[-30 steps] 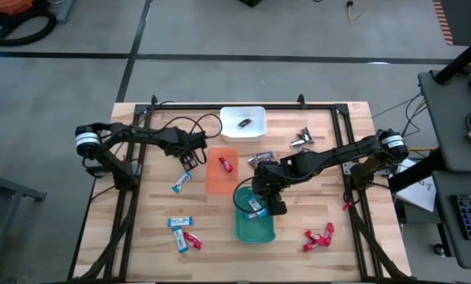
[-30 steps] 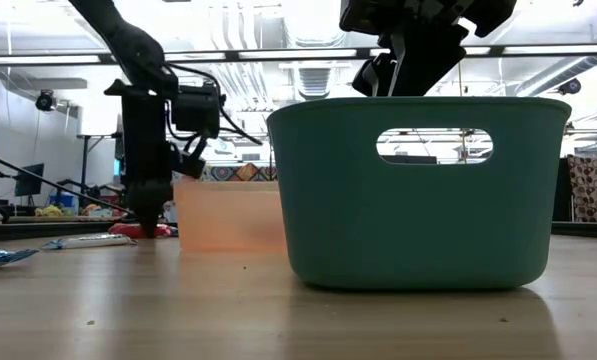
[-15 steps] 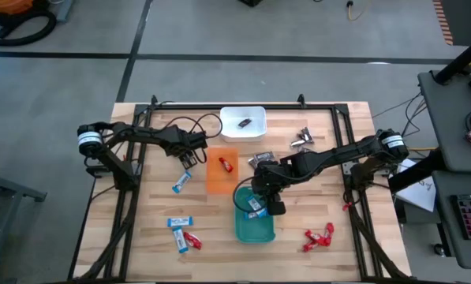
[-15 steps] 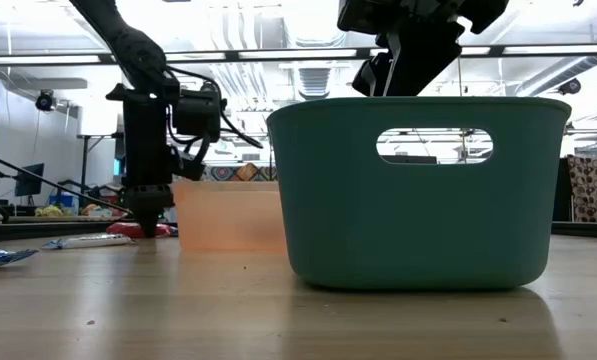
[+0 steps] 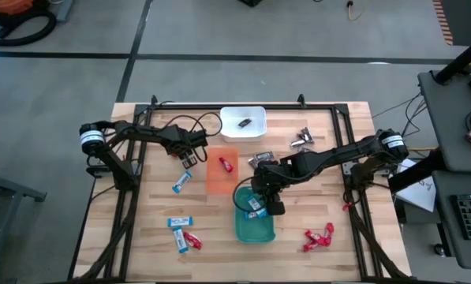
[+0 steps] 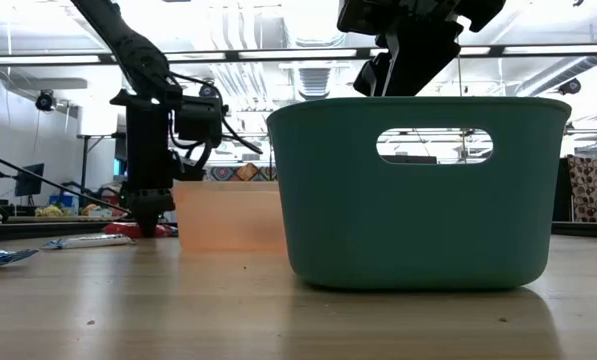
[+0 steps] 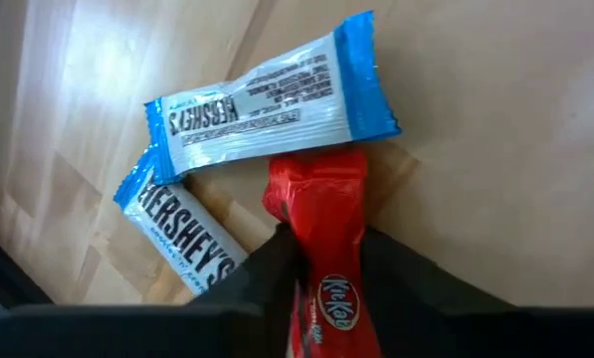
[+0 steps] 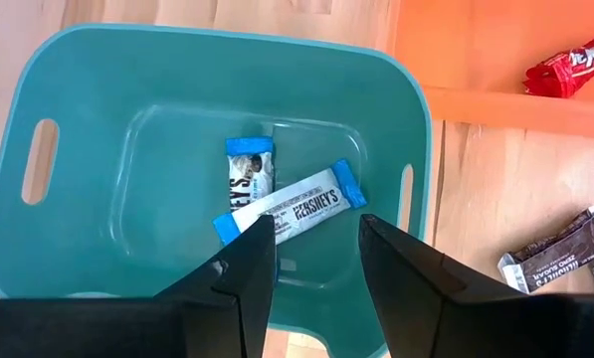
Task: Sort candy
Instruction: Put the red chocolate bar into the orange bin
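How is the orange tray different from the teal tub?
The orange tray is orange and holds one red candy; the teal tub is teal and holds two blue-and-white candies. In the low view, the teal tub stands taller with a handle slot in its wall, while the orange tray looks lower, with no slot showing. The right gripper hangs open over the teal tub; nothing hangs over the orange tray. Both sit on the wooden table.

Glossy candy wrappers [image 7: 277, 104], wood table [image 7: 495, 149]

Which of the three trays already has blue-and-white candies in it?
The teal tray, under the right gripper: two blue-and-white candies lie inside. The orange tray holds a red one, the white tray a dark one.
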You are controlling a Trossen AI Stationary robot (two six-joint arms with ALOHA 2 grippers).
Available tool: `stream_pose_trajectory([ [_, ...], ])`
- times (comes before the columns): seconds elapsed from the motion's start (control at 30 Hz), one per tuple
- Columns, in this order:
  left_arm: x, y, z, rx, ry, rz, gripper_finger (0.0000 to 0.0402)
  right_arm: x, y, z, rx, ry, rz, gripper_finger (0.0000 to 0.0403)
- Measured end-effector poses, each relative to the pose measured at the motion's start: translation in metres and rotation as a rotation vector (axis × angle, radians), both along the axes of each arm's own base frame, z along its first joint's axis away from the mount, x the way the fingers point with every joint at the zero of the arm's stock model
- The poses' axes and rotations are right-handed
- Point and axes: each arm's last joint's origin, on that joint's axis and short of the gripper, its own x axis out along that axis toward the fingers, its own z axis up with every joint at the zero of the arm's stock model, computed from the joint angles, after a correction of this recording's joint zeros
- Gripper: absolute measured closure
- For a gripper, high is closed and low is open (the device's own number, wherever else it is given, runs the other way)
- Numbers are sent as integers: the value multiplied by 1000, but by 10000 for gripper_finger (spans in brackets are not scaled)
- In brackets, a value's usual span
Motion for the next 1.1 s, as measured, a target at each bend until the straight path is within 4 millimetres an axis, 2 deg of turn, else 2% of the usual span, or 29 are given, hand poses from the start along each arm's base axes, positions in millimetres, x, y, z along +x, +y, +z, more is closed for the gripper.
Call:
stream_pose_trajectory([
  [0.1, 0, 0, 0, -7, -4, -1, 370, 0, 0, 0, 0, 0, 0, 258],
  [0.17, 0, 0, 0, -20, -10, -1, 390, 0, 0, 0, 0, 0, 0, 257],
  [0.4, -1, -3, 8, -56, -31, -5, 395, 0, 0, 0, 0, 0, 0, 264],
  [0.7, 1, -14, 55, -27, -141, -70, 400, 0, 0, 0, 0, 0, 0, 263],
  [0.87, 0, -34, 88, -102, -329, -201, 401, 0, 0, 0, 0, 0, 0, 264],
  [1.1, 9, -72, 127, -112, -669, -444, 401, -7, -1, 0, -1, 59, -13, 271],
])
